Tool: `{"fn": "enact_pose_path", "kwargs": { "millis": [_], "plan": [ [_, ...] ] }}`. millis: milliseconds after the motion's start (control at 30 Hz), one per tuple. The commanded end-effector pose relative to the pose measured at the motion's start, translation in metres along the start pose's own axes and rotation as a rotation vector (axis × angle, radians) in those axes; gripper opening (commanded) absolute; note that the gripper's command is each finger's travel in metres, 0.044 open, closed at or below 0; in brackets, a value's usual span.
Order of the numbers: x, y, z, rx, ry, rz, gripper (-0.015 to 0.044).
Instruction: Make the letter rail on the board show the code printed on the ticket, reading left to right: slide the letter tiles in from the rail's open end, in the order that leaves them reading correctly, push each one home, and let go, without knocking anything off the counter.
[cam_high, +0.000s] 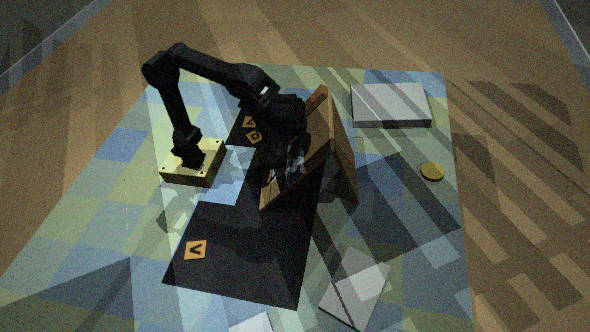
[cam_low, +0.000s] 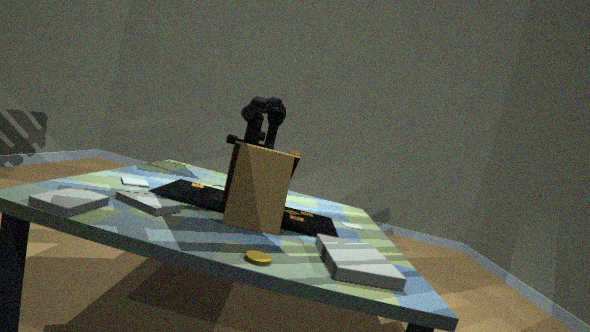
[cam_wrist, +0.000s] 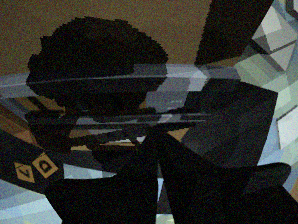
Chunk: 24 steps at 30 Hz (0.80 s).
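The gripper (cam_high: 280, 167) has its fingers pressed together with nothing between them, right up against the front of the brown board (cam_high: 327, 137). Two letter tiles (cam_high: 251, 130) lie on the dark mat (cam_high: 240, 270) between the arm's base and the board. Another tile (cam_high: 195, 249) sits well apart.

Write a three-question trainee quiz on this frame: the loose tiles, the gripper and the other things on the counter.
1. True or false: the gripper is shut and holds no tile.
2. How many orange letter tiles lie loose on the dark mat in the top view? A) one B) three C) five
3. Fill in: the yellow disc lies on the side of the wooden board facing ____ from the arm's base.

Key: 1 true. 2 B: one tile near the mat's front, two tiles together beside the arm. 3 away.
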<state>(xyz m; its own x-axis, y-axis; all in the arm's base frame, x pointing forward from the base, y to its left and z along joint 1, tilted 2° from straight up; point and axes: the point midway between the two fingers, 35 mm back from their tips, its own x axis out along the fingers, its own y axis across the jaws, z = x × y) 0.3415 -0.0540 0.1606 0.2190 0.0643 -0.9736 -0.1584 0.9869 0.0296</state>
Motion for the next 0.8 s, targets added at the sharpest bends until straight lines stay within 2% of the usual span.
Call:
{"fn": "enact_pose_path", "kwargs": {
  "millis": [0,767],
  "plan": [
    [-0.002,-0.001,0.0,-0.01,0.02,-0.006,0.0],
    [0.008,-0.001,0.008,-0.01,0.02,-0.005,0.0]
  ]
}}
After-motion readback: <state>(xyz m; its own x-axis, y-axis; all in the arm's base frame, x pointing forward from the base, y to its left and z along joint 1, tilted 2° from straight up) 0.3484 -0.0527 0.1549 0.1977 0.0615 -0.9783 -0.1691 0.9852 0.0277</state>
